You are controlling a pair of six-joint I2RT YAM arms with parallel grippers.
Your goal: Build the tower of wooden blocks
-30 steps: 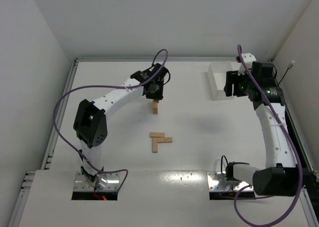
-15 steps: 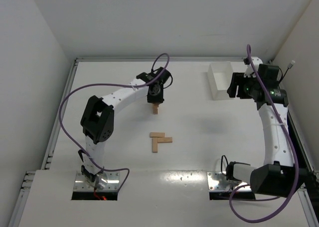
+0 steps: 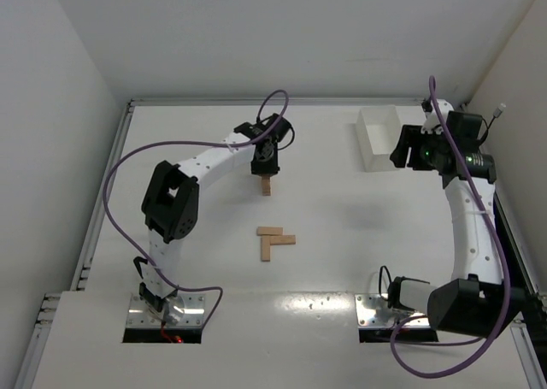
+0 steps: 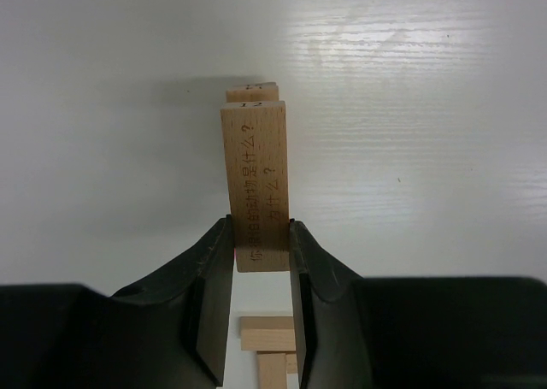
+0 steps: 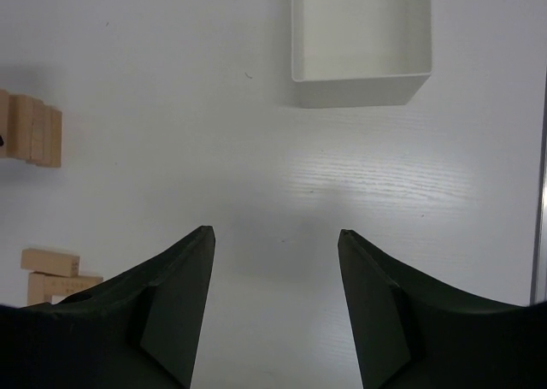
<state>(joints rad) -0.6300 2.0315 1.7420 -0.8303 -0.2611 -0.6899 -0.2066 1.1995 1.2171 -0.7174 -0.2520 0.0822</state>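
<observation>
My left gripper [image 3: 267,170] is shut on a light-brown wood block [image 4: 256,179] with printed characters on its face. It holds that block flat over the small tower [image 3: 267,186] at the middle back of the table; a lower block's end [image 4: 253,88] pokes out just beyond it. Whether the held block rests on the stack I cannot tell. Three more wood blocks [image 3: 273,239] lie in a loose group nearer the arm bases. My right gripper [image 5: 273,233] hangs open with nothing between its fingers, near the white bin, and from there the tower [image 5: 32,129] shows at the far left.
A white rectangular bin [image 3: 379,138] stands at the back right; its near wall [image 5: 359,90] lies just ahead of the right gripper. The loose blocks [image 5: 51,269] sit low on the left in the right wrist view. Side walls fence the table.
The left arm's elbow has swung inward and its gripper has settled closer over the tower with the block. The right gripper has drifted slightly right beside the bin.
</observation>
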